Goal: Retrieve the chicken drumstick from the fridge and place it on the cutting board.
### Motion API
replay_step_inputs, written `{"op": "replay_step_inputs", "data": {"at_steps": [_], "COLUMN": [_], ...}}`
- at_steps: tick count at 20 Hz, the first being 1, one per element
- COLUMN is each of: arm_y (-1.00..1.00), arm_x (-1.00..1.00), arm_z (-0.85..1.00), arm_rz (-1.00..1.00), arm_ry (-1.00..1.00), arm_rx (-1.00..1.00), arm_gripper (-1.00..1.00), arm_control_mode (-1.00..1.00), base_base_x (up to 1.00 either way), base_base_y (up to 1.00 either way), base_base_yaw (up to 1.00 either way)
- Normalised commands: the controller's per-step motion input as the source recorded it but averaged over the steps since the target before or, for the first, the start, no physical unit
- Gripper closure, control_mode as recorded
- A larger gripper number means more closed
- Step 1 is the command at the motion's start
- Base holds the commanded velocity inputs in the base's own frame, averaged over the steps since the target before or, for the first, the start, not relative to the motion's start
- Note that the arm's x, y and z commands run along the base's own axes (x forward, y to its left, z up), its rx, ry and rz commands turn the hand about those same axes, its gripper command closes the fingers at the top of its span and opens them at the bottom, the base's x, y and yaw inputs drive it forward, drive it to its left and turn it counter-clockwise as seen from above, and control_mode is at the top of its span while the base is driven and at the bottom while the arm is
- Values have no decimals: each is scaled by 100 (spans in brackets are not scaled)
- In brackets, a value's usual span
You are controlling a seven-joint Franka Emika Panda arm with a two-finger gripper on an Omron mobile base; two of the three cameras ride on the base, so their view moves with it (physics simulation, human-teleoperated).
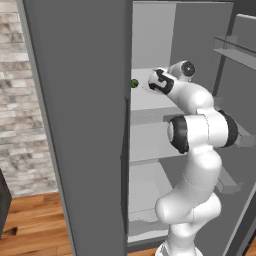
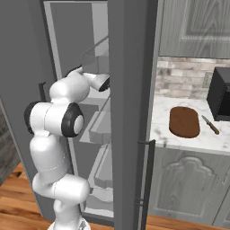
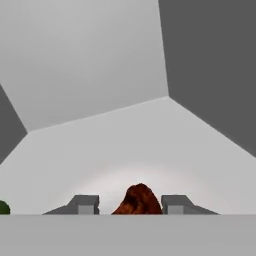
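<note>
Jaws straddle the drumstick on a fridge shelf, at 6 o'clock in hand view; contact cannot be told. Risk: loose grip drops it on withdrawal; arm may clip the door en route to the board.

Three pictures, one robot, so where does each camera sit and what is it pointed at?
Left base view: behind the arm, to its left, facing the open fridge; the white arm rises at lower right, reaching onto a shelf near a small green item.
Right base view: behind, to its right; the arm at left, plus the cutting board, knife and microwave on the counter.
Hand view: on the hand, facing the fridge's back wall; the pincer straddles the drumstick.
Both base views share fridge and arm.
</note>
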Motion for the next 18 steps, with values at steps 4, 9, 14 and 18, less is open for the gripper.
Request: {"op": "replay_step_inputs", "data": {"at_steps": [4, 9, 14, 18], "arm_y": [0, 4, 28, 59], "arm_x": [-94, -100, -100, -100], "arm_z": [90, 87, 15, -46], "arm_rz": [0, 0, 0, 7], "arm_ry": [2, 13, 6, 3], "arm_rx": [0, -2, -11, -13], "arm_gripper": [100, 100, 100, 100], "arm_control_mode": [-100, -100, -100, -100], "base_base_x": [0, 0, 0, 0], "base_base_y": [0, 0, 0, 0], "base_base_yaw": [0, 0, 0, 0]}}
